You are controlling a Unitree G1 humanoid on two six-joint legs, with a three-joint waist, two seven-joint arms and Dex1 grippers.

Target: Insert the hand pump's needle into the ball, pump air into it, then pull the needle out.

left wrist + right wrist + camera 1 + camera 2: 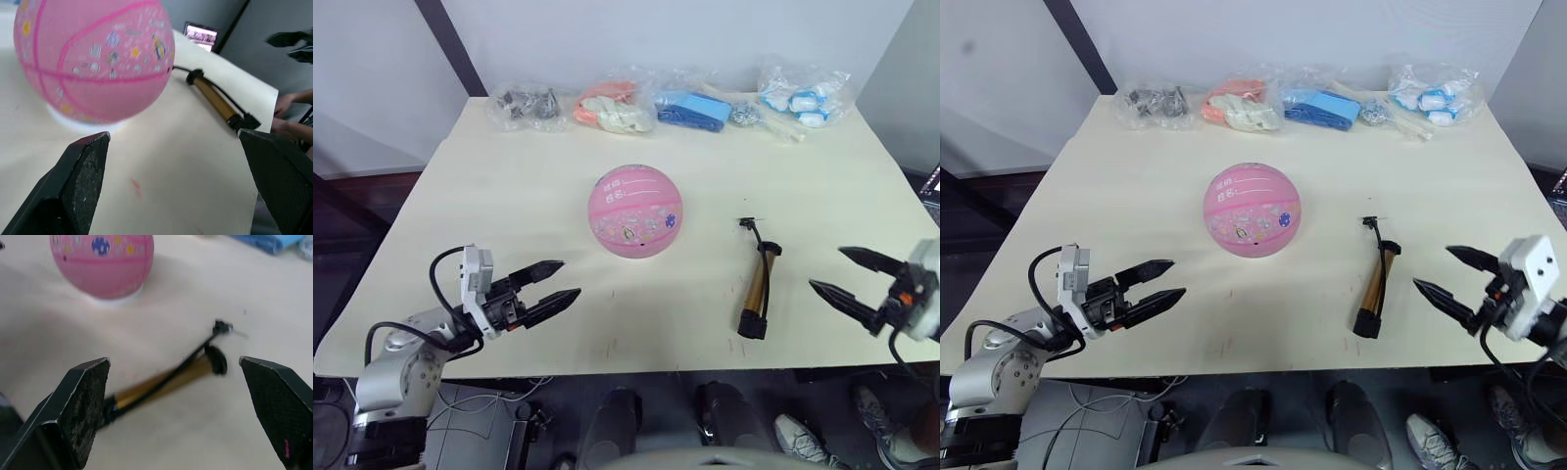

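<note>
STATE: left gripper and right gripper both spread apart, empty | POSITION: ball mid-table; pump lying flat to its right, near right gripper | RISK: ball appears unlikely to roll, resting on a white ring; thin needle could bend or miss the valve | UNCLEAR: valve location cannot be made out; needle barely visible.
</note>
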